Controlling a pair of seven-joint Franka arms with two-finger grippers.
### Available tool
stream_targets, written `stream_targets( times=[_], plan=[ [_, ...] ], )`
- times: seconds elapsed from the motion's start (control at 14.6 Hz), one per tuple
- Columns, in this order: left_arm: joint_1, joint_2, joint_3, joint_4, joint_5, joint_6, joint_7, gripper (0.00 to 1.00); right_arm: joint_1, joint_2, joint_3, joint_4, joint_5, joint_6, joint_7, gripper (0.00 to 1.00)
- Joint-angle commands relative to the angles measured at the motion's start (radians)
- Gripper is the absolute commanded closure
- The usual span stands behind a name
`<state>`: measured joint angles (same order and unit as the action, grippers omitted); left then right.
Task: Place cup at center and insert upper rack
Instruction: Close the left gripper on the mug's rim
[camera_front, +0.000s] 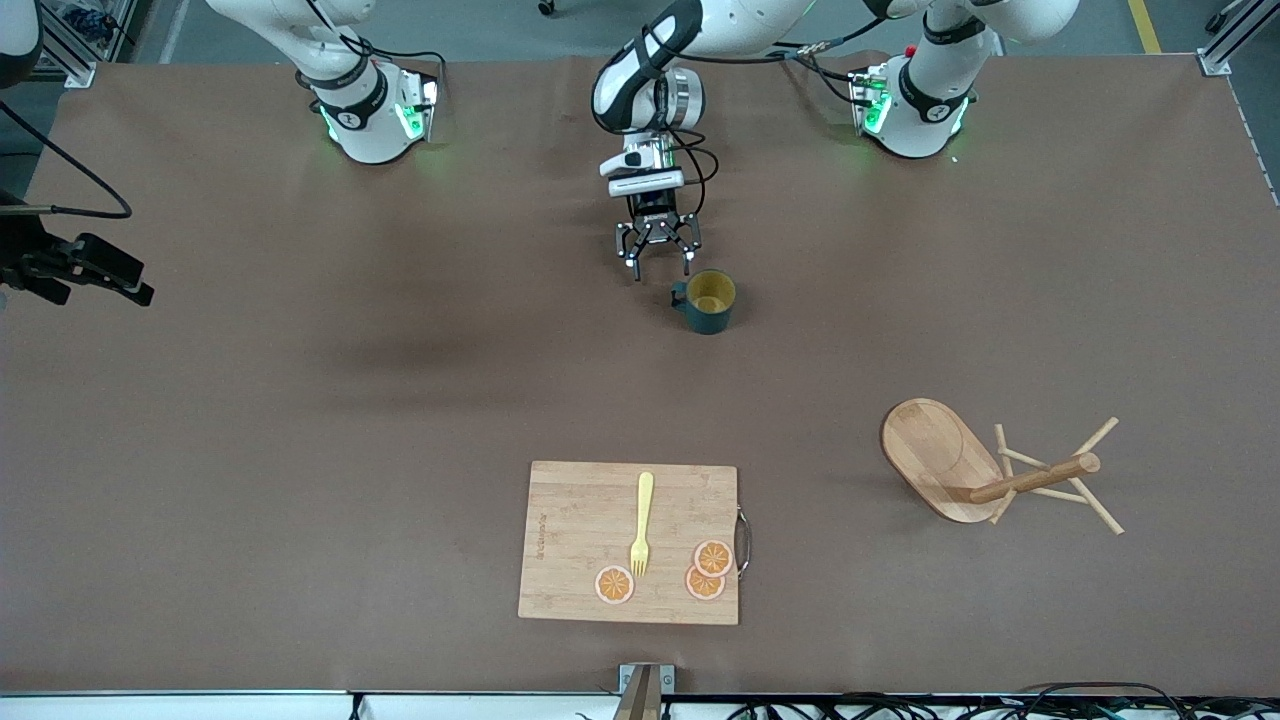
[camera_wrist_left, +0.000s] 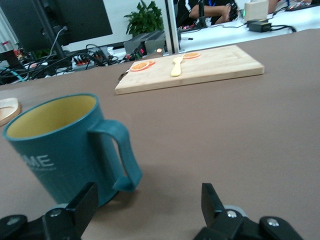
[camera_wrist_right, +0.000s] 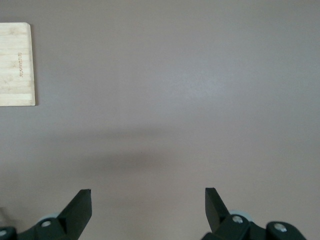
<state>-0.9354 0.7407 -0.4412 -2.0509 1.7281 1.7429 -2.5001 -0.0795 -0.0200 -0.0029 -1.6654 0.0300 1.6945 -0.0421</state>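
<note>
The light, rigid teal cup (camera_front: 709, 301) likely grips best by its handle or rim; the left gripper (camera_front: 657, 262) beside it and the waiting right gripper (camera_wrist_right: 148, 205) over bare table both gape empty.

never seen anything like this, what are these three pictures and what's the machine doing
These are two robot arms bolted along one edge of a brown table. The big picture looks down from a high camera facing them; the other two come from cameras on each arm's wrist.

The left gripper hangs with its jaws open just beside the cup, which stands upright on the table, held by nothing. The right gripper, also open, waits over bare table.

Nearer the front camera lies a cutting board with a yellow fork and three orange slices. The upper rack stands upright toward the left arm's end.
</note>
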Motion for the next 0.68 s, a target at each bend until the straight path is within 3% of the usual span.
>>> stream_targets(
  times=[0.0, 0.27, 0.62],
  plan=[
    [-0.008, 0.017, 0.016, 0.023, 0.05, -0.014, -0.013, 0.09, -0.002, -0.028, 0.009, -0.024, -0.013, 0.005, 0.002, 0.0],
    [0.001, 0.022, 0.018, 0.031, 0.102, -0.002, -0.013, 0.17, 0.0, -0.026, 0.009, -0.022, -0.012, 0.007, -0.002, 0.0],
    [0.003, 0.023, 0.041, 0.025, 0.108, 0.012, -0.013, 0.17, 0.021, -0.024, 0.008, -0.011, -0.022, 0.01, -0.005, 0.0]
  ],
)
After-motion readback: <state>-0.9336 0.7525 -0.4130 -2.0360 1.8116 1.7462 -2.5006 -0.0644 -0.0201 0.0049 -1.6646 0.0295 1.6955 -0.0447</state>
